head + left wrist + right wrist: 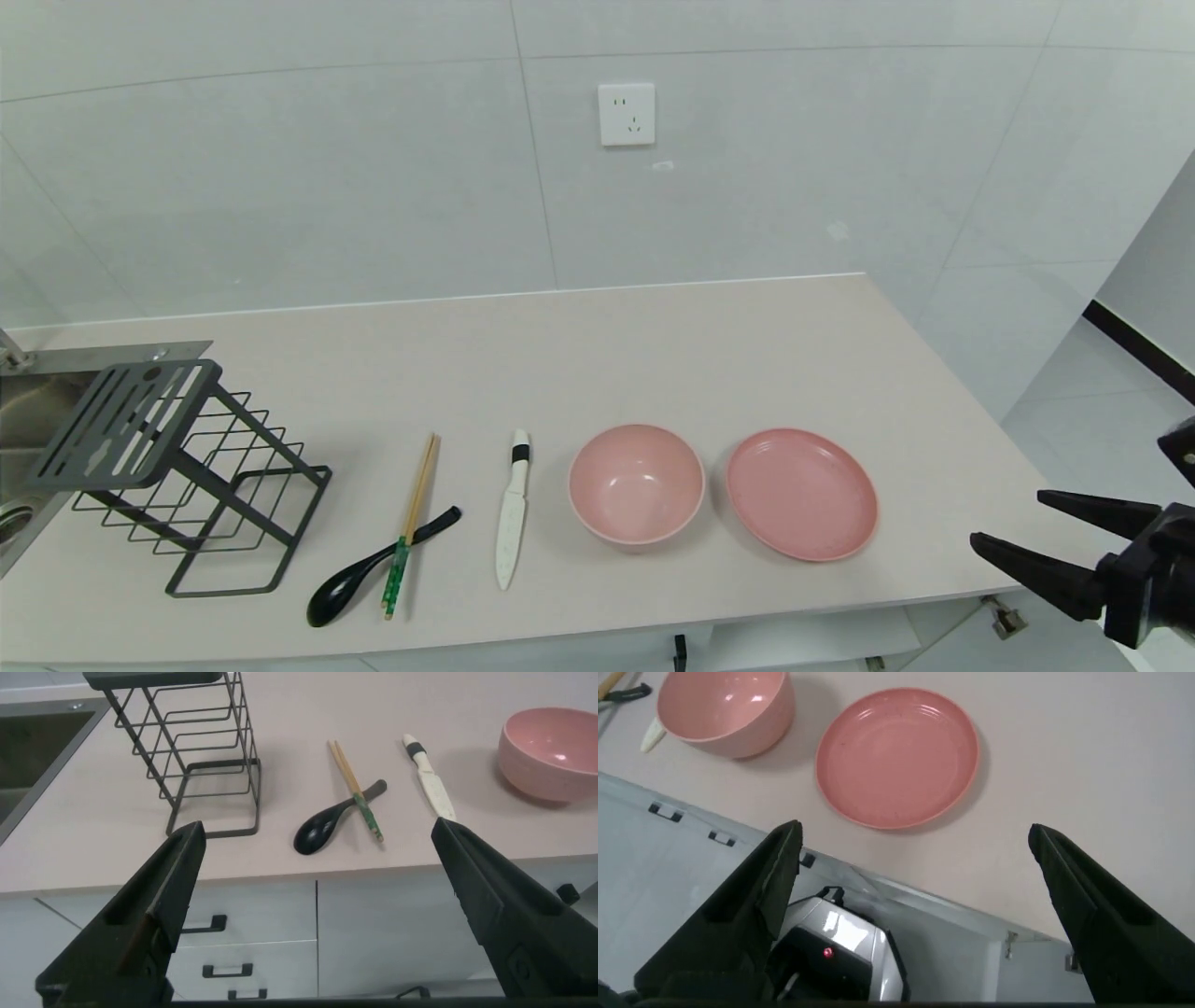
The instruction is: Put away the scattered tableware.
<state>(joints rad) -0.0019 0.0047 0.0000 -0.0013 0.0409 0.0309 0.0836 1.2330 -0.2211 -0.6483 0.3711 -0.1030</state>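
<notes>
Right gripper (1010, 517) hung released at 4 o'clock from the plate (801, 493); left gripper (313, 833) was likewise spread. Bowl (635, 481), knife (513, 509), chopsticks (418, 495) and spoon (334, 597) lay at its 9 o'clock, chopsticks apparently crossing the spoon.

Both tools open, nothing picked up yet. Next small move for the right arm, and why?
Probably ease the right tool forward toward the near rim of the pink plate. The tool is open, empty and short of the counter. The plate is the nearest piece to it. It lies flat and just clear of the pink bowl, so its rim looks free to grip.
</notes>
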